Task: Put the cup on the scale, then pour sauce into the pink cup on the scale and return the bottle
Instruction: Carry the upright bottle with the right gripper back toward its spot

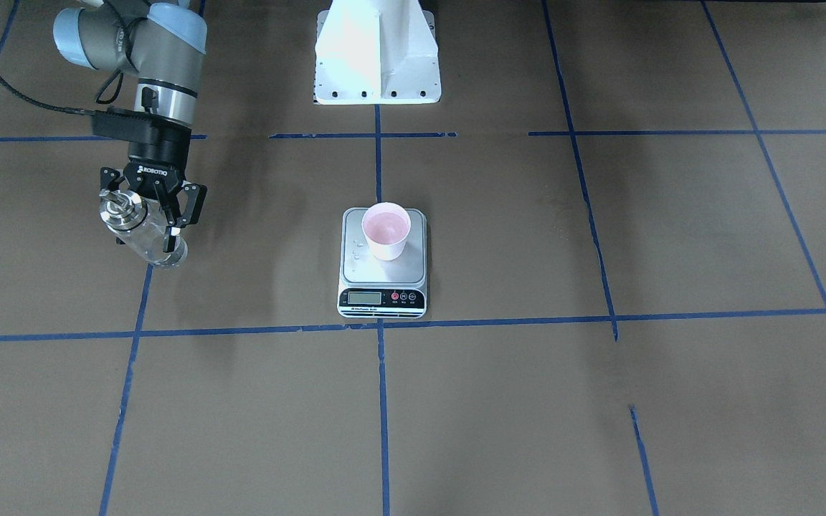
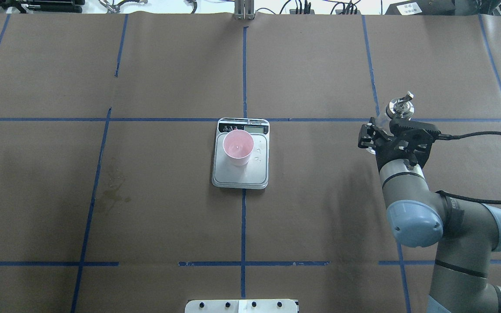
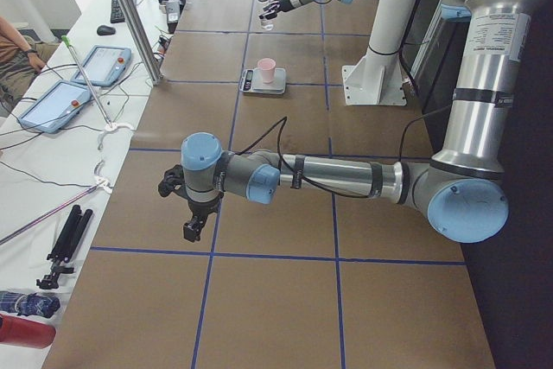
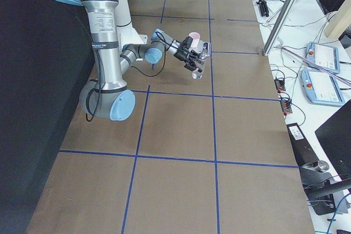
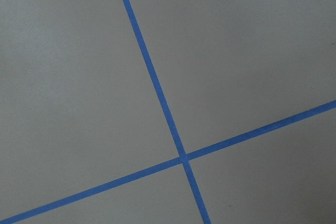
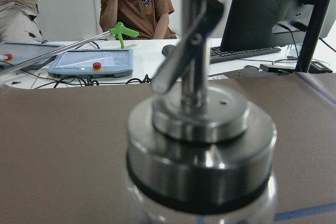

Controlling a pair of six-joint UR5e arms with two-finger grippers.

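Done: cup [image 1: 386, 231] stands upright about mid-platform on scale [image 1: 409, 271], centre of front-facing view
Pour: prob. done, judging by a few clear drops [image 1: 355, 249] on the platform just beside the cup; whether sauce is in the cup can't be told, liquid too clear
Left to do: judged as setting bottle [image 1: 125, 215] back at its spot & letting go, not yet released
Bottle: upper left of front-facing view, well apart from scale; cap & spout up, approx. upright in rt wrist view; base is clear of the bench [image 1: 599, 401]
Right end effector [image 1: 149, 228]: clamped on bottle's glass body below the silver cap, a finger each side
Right arm: comes in at lower right of overhead view, elbow bent, wrist turned so the tool points more sideways than down
Left end effector [image 3: 192, 224]: centre-left of left-side view, hangs over bare bench, nothing seen in it; wide open
Left arm: stretched low along bench, far from scale; its wrist cam shows only blue tape lines [image 5: 157, 87]
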